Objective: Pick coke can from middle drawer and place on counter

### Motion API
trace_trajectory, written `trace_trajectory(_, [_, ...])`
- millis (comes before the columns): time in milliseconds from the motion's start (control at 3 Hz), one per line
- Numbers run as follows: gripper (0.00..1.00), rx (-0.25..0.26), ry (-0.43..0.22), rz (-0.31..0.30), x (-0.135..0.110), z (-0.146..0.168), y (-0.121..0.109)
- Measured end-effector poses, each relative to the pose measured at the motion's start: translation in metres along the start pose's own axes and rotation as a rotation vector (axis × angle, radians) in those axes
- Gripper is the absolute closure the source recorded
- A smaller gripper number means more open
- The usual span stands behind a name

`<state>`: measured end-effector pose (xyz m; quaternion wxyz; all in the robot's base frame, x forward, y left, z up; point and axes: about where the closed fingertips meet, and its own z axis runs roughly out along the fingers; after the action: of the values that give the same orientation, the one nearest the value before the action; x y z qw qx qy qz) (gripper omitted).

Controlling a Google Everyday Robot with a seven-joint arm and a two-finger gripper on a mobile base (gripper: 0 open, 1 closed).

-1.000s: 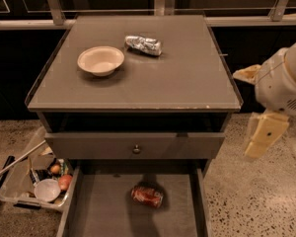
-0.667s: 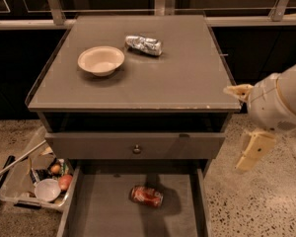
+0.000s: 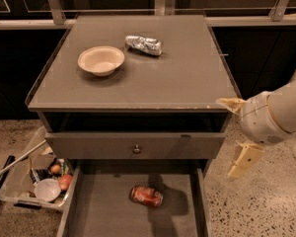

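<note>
The red coke can (image 3: 146,196) lies on its side on the floor of the open middle drawer (image 3: 101,214), near its centre. The counter (image 3: 177,78) is the grey cabinet top above it. My gripper (image 3: 237,135) hangs to the right of the cabinet, just past the counter's front right corner and well apart from the can. Its two pale fingers (image 3: 243,159) are spread wide apart, one up by the counter edge and one pointing down. It holds nothing.
A cream bowl (image 3: 101,59) and a crumpled silver foil-like can (image 3: 144,44) sit on the counter. A closed drawer front with a small knob (image 3: 136,148) sits above the open drawer. A clear bin of odds and ends (image 3: 37,179) stands on the floor at left.
My arm and gripper have moved left and down, closer to the cabinet's front right corner. The can, bowl and foil can have not moved.
</note>
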<state>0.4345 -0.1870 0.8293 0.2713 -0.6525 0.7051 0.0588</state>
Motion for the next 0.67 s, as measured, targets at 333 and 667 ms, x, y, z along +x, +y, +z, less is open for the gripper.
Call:
trace_trajectory(333, [0.0,-0.018,-0.034,-0.001,-0.003,0.008,0.013])
trace_trajectory(667, [0.0,-0.061,-0.1,0.023,-0.002,0.047,0.038])
